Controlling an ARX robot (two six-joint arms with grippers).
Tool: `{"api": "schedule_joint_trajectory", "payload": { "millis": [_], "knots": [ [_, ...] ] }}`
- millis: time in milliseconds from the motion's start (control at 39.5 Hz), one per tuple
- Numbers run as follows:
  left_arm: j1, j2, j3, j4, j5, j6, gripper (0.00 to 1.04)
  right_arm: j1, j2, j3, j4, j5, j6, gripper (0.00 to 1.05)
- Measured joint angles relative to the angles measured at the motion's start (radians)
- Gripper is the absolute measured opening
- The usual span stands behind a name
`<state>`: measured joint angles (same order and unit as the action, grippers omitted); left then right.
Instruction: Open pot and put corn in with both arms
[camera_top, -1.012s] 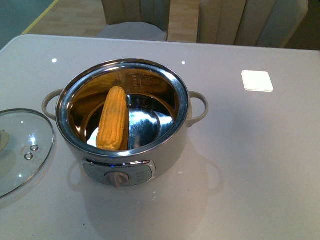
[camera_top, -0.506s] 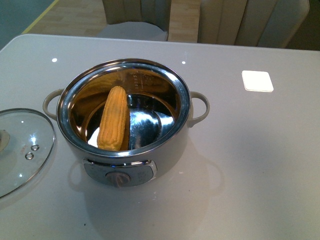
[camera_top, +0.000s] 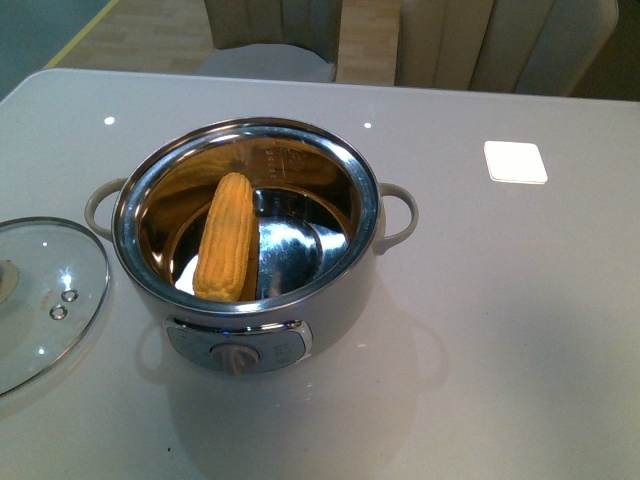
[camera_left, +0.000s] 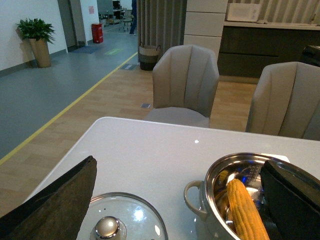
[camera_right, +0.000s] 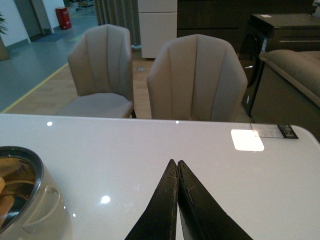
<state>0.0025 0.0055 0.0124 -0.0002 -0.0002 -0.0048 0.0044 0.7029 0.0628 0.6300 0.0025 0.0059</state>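
your right gripper (camera_right: 177, 167) has its two black fingers pressed tip to tip on nothing, hanging above bare table (camera_right: 150, 150) with the pot (camera_right: 25, 200) off to one side of it and well apart. your left gripper (camera_left: 175, 200) stands with its fingers spread wide, one dark pad at each edge of its wrist view and nothing held between them; beyond them lie the glass lid (camera_left: 120, 220) flat on the table and, just beside it, the open pot. in the front view neither arm shows. the corn (camera_top: 225, 237) lies inside the steel bowl of the pot, on the lid's side of centre, its long axis running from the near rim toward the far wall, tip away from you. the lid rests clear of the pot on your left. my judgement: the left arm is the nearer to both lid and cob, and with the pot open and the corn in it, nothing calls for a further reach; any move should be a straight withdrawal away from the rim.
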Motion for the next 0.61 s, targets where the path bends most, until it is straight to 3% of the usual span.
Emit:
{"api": "schedule_joint_trajectory", "payload": {
  "millis": [126, 607],
  "knots": [
    [0.000, 0.000, 0.000, 0.000, 0.000, 0.000, 0.98, -0.001, -0.048, -0.045, 0.005, -0.001, 0.000, 0.02],
    [0.000, 0.000, 0.000, 0.000, 0.000, 0.000, 0.98, -0.001, -0.320, -0.045, -0.248, -0.003, -0.001, 0.02]
  ]
}}
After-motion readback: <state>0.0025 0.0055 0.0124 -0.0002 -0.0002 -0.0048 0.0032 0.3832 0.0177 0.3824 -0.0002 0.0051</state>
